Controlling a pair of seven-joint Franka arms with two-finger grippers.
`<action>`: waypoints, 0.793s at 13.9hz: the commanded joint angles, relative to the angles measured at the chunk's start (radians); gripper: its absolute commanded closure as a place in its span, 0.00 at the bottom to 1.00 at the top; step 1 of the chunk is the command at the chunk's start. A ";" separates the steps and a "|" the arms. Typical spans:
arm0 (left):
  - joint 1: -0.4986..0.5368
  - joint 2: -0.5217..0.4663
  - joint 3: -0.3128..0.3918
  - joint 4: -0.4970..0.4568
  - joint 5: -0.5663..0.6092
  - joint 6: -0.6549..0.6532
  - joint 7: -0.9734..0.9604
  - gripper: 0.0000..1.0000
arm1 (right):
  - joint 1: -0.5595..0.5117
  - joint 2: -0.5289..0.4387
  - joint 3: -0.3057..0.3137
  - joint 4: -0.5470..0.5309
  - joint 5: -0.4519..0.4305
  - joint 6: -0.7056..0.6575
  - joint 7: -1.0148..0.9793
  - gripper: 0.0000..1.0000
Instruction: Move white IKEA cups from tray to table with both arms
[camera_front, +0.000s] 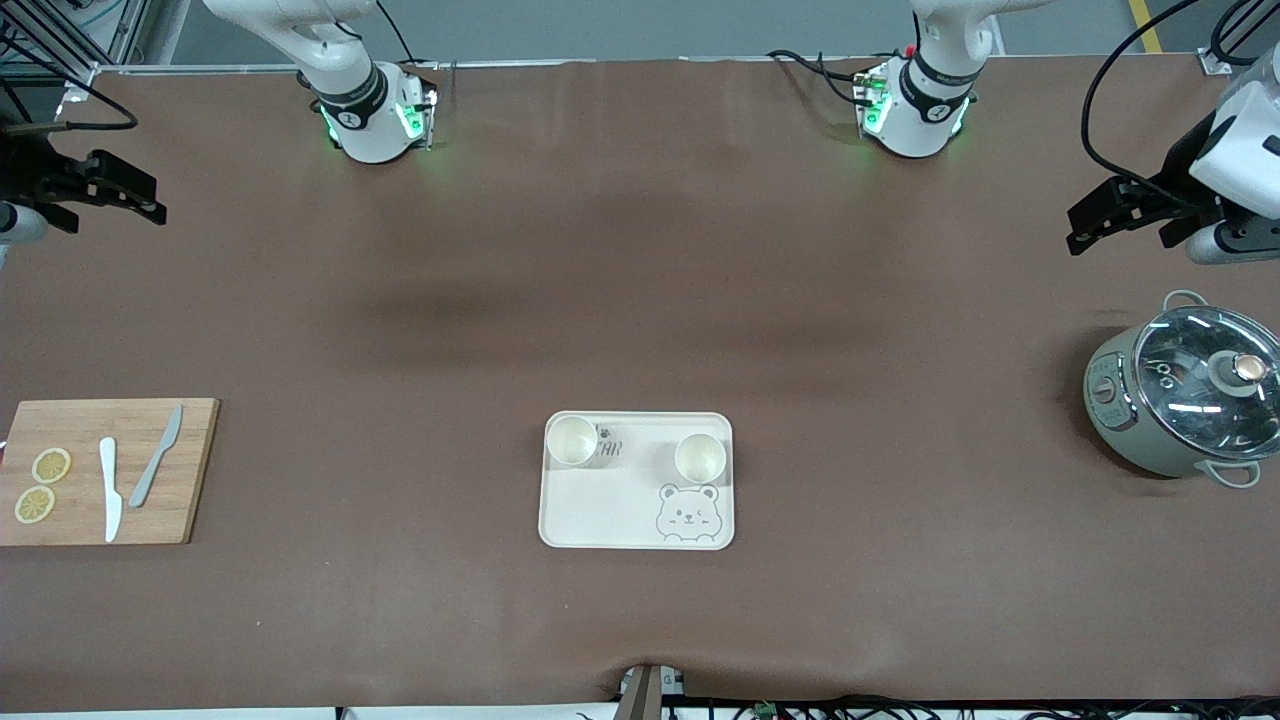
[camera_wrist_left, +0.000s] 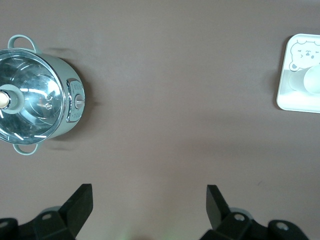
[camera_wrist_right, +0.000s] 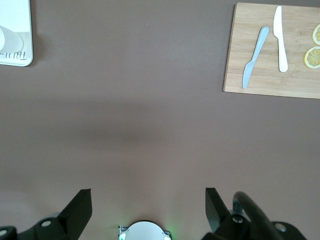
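Two white IKEA cups stand upright on the cream bear tray (camera_front: 610, 505): one (camera_front: 572, 441) at its corner toward the right arm's end, the other (camera_front: 700, 458) toward the left arm's end, just above the bear drawing. My left gripper (camera_front: 1078, 228) is open and empty, up over bare table at the left arm's end; in its wrist view (camera_wrist_left: 149, 192) the fingers stand wide apart. My right gripper (camera_front: 155, 203) is open and empty over bare table at the right arm's end, also wide open in its wrist view (camera_wrist_right: 148, 195). Both arms wait well away from the tray.
A grey-green pot with a glass lid (camera_front: 1180, 400) stands at the left arm's end, also in the left wrist view (camera_wrist_left: 35, 95). A wooden cutting board (camera_front: 85, 520) with two knives and lemon slices lies at the right arm's end.
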 joint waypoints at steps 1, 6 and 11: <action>0.005 0.012 -0.004 0.025 -0.006 -0.017 0.013 0.00 | -0.002 0.013 0.000 0.029 -0.017 -0.019 0.001 0.00; 0.005 0.012 -0.004 0.034 -0.006 -0.017 0.011 0.00 | 0.001 0.011 0.000 0.040 -0.011 -0.013 0.002 0.00; 0.006 0.020 -0.004 0.039 -0.006 -0.017 0.011 0.00 | 0.000 0.013 0.000 0.050 -0.006 -0.014 0.030 0.00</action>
